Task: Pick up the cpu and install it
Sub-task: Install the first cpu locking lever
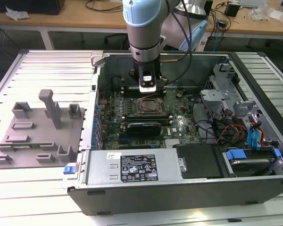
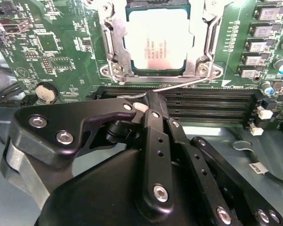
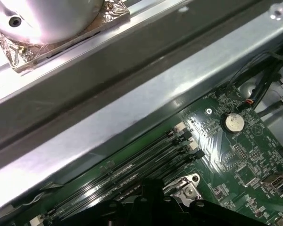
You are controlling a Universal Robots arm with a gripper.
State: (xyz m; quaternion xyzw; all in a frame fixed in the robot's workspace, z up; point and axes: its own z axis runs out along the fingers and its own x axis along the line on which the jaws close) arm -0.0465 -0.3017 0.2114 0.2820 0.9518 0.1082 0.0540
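cpu (image 2: 155,42) sits in socket frame (image 2: 114,52); light, stiff, fragile, edge-grip only; gripper (image 2: 142,101) jaws closed on nothing beside it.

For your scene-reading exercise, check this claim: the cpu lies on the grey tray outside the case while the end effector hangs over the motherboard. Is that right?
Not quite. The cpu sits in its socket on the motherboard, as the second wrist view shows. The end effector does hang over the motherboard.
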